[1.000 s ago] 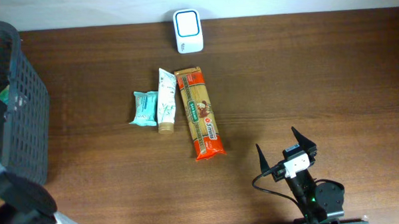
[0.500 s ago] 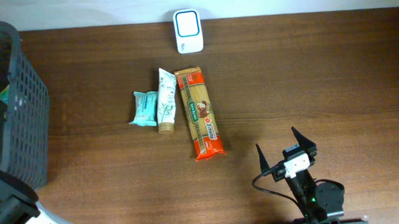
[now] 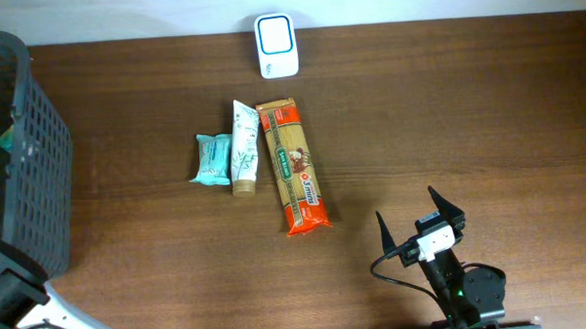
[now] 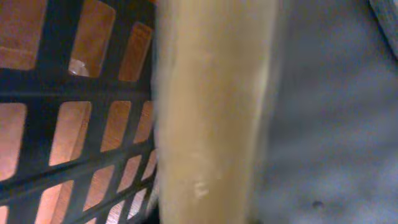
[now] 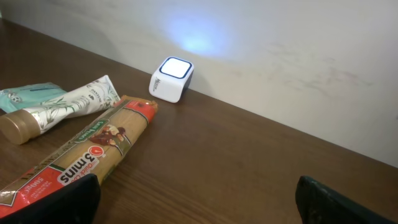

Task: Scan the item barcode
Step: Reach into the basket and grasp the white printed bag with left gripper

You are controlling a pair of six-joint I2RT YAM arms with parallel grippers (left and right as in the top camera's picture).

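The right gripper (image 3: 404, 205) is hanging wide open, well apart from the pasta packet (image 3: 293, 166), tube (image 3: 243, 148) and pouch (image 3: 213, 159) lying before the scanner (image 3: 276, 32). It would do best gripping one mid-body, barcode showing. The left gripper is sitting clenched by the basket (image 3: 40, 146), on what I cannot tell.

We watch the left arm (image 3: 3, 301) sink lower into the bottom-left corner of the overhead view beside the basket (image 3: 39, 175), with less of it showing than a second ago, while the left gripper has gone from wide apart to closed.
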